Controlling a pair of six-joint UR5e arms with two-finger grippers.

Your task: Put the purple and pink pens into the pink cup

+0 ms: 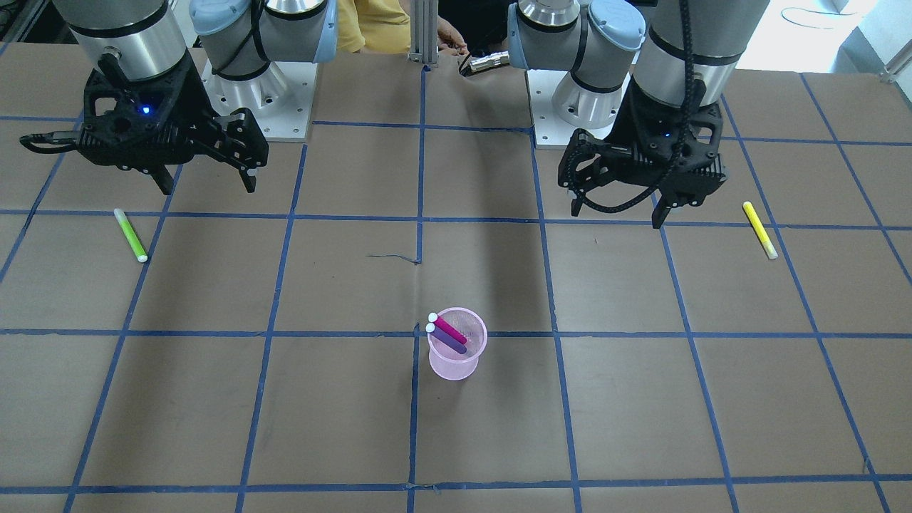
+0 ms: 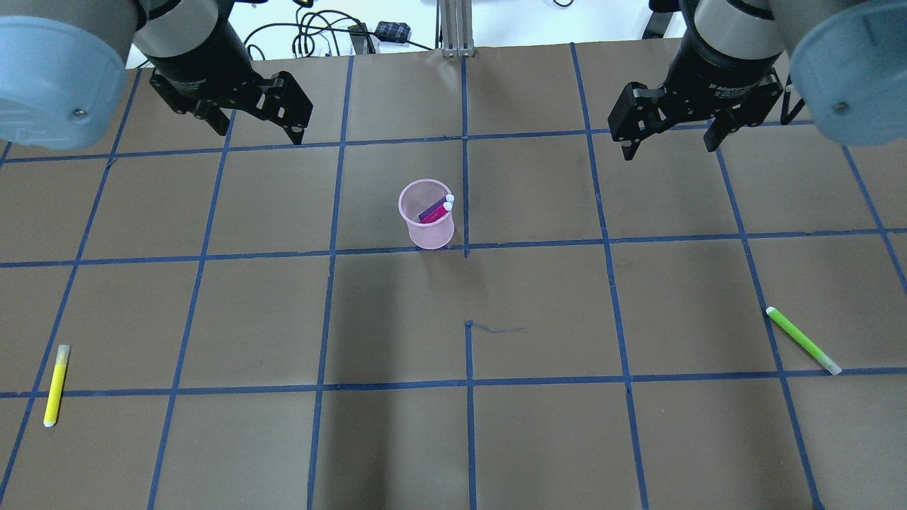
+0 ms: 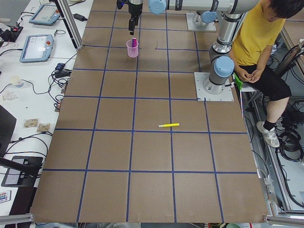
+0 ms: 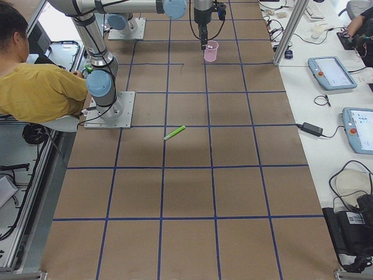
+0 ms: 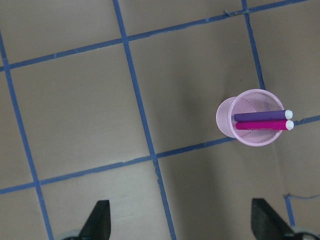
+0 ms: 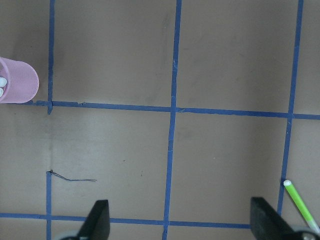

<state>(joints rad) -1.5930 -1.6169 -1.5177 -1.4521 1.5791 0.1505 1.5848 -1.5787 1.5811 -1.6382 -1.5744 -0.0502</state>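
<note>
At table [image 1: 214, 413] centre: translucent pink plastic cup [image 1: 456, 367] holding slim purple pen [image 1: 450, 340] and slim pink pen [image 1: 450, 329].
Left gripper [image 1: 618, 214]: I see jaws apart.
Right gripper [image 1: 208, 187]: jaws apart.

Silver arms [image 1: 695, 68], pale-blue joint caps [image 1: 614, 21], black claws [image 1: 617, 214], black cable [image 1: 686, 43]; apparently a blue light [image 1: 146, 110].

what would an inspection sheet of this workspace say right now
surface: table covered in brown paper with a blue tape grid
job's things: pink cup upright; purple pen and pink pen inside, leaning on its rim
clutter: yellow pen and green pen lying loose
grippers: left gripper and right gripper open, empty, raised
cables: black cable looped at left gripper; loose cables past the far edge
surroundings: seated person behind the robot; teach pendants on side bench
</note>
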